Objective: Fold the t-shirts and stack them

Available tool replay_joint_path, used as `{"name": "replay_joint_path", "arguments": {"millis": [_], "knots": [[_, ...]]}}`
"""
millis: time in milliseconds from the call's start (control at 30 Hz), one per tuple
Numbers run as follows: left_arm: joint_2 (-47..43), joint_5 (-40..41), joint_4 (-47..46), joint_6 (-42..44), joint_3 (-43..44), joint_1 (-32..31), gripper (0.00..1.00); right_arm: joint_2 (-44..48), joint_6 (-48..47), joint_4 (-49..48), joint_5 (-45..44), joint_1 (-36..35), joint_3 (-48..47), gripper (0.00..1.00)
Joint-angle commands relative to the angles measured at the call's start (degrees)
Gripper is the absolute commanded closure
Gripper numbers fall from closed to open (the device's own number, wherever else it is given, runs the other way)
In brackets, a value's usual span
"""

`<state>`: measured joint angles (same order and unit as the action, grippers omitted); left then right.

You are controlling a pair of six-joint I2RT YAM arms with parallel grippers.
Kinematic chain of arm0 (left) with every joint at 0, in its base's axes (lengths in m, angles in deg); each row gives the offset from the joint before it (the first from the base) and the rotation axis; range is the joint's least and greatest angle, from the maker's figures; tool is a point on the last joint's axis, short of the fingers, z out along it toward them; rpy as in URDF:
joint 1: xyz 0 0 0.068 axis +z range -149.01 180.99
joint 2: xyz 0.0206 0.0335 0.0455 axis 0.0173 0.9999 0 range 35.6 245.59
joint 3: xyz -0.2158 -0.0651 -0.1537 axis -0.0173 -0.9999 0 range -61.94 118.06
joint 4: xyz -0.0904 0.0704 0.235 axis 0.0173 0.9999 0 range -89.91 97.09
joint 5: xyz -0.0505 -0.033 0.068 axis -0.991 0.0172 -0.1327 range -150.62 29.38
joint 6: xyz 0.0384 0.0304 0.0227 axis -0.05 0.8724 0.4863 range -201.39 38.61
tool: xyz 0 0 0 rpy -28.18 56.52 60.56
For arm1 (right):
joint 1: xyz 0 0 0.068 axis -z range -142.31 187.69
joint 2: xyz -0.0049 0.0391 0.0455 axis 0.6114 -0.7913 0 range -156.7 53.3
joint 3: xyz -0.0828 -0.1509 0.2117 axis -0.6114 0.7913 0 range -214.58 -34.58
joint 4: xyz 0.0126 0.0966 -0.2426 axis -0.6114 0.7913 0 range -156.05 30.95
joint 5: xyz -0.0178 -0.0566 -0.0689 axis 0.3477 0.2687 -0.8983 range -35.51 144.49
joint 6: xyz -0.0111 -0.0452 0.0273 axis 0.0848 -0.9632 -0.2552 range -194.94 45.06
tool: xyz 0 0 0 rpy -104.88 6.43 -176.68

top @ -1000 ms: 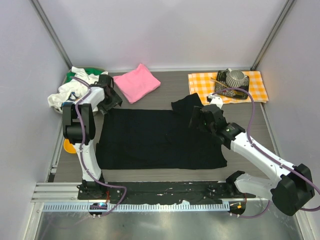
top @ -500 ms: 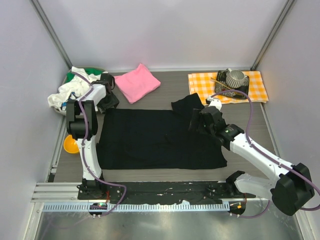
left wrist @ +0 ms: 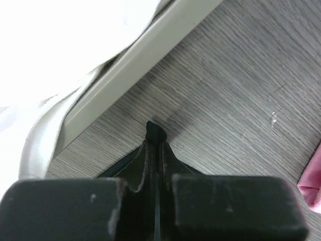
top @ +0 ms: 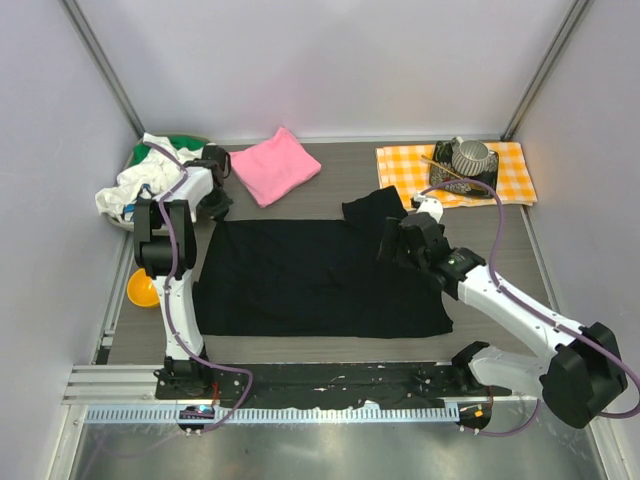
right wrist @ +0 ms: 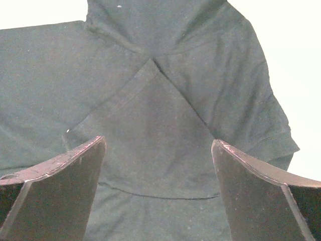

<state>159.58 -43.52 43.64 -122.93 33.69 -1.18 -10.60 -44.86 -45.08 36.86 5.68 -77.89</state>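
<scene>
Top external view: the black t-shirt (top: 320, 275) lies spread nearly flat across the middle of the table (top: 340, 190). Its body forms a broad rectangle, and one sleeve at the far right is bunched into a raised flap. The right wrist view shows the black t-shirt (right wrist: 150, 100) as matte, soft cloth with a stitched seam running diagonally under an overlapped layer and loose ripples at its right edge. The pink t-shirt (top: 275, 165) sits well apart behind it as a small, neat folded square, so that one looks done. The black one seems to be at the smoothing stage, with no body fold made and the stacking not yet done. The left gripper (top: 215, 200) is at the shirt's far-left corner. In its wrist view the left gripper (left wrist: 154, 145) has its jaws pressed together on a small nub of black cloth just above the wood. The right gripper (top: 395, 240) hovers over the bunched sleeve, jaws spread wide with nothing between them, as the right wrist view (right wrist: 158, 143) confirms. Further out lie a heap of white cloth (top: 135, 185) at the left and the checked cloth (top: 455, 172) at the far right.
</scene>
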Motion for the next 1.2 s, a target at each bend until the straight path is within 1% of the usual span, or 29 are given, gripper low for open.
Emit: {"name": "replay_joint_path", "arguments": {"millis": [0,33,100,133,167,233,267,333,400,467,500,567,700,733,867,1067,1167], "knots": [[1.88,2.58,1.89,0.23,-0.62,0.42,1.00,-2.19,0.24,-4.61,-6.62,0.28,-2.73,0.08],[1.79,2.58,2.06,0.32,-0.71,0.50,1.00,-5.76,0.15,-5.41,-8.81,0.72,-4.22,0.08],[1.18,2.76,2.24,0.23,-1.32,0.50,1.00,-9.99,0.41,-5.68,-9.96,2.30,-8.69,0.08],[0.82,2.76,1.98,0.23,-2.46,0.42,1.00,-11.84,0.32,-8.12,-10.49,2.91,-9.85,0.08],[0.47,2.76,1.80,0.14,-2.91,0.50,1.00,-16.13,0.32,-8.92,-8.93,3.61,-11.17,0.08],[-0.23,2.50,1.54,0.14,-4.05,0.50,1.00,-19.67,0.67,-12.16,-7.08,6.43,-14.69,0.08],[-0.41,2.15,1.62,0.06,-4.23,0.50,1.00,-22.90,0.68,-13.31,-5.07,7.48,-15.74,0.08],[-0.67,1.27,1.28,-0.12,-5.02,0.50,1.00,-25.47,-0.28,-17.34,-3.91,9.77,-18.21,0.09],[-0.76,0.57,1.27,-0.12,-5.19,0.50,1.00,-29.34,-1.51,-19.29,-2.86,11.61,-21.53,0.11],[-0.85,0.39,1.10,-0.21,-5.55,0.50,1.00,-31.89,-2.31,-19.65,-2.59,12.67,-24.18,0.12],[-1.02,0.30,1.10,-0.21,-5.72,0.50,1.00,-35.03,-2.49,-19.48,-0.93,13.28,-27.06,0.12],[-1.55,0.30,0.66,-0.03,-6.25,0.42,1.00,-37.95,-2.58,-19.39,0.66,14.95,-29.45,0.13],[-2.08,0.21,0.75,0.32,-6.60,0.50,1.00,-45.41,-2.93,-18.86,3.56,16.71,-35.52,0.18],[-2.25,0.21,0.66,0.41,-6.69,0.50,1.00,-46.57,-3.01,-18.60,4.17,17.50,-36.31,0.21],[-2.61,0.47,0.75,0.58,-6.95,0.42,1.00,-50.88,-2.05,-18.16,6.72,19.52,-39.39,0.27],[-2.96,0.83,0.75,0.85,-7.13,0.50,1.00,-53.96,-2.05,-18.51,8.22,20.58,-40.98,0.30],[-2.96,0.65,0.40,0.76,-7.39,0.50,1.00,-55.01,-1.79,-18.86,9.45,20.58,-41.50,0.34]]}}
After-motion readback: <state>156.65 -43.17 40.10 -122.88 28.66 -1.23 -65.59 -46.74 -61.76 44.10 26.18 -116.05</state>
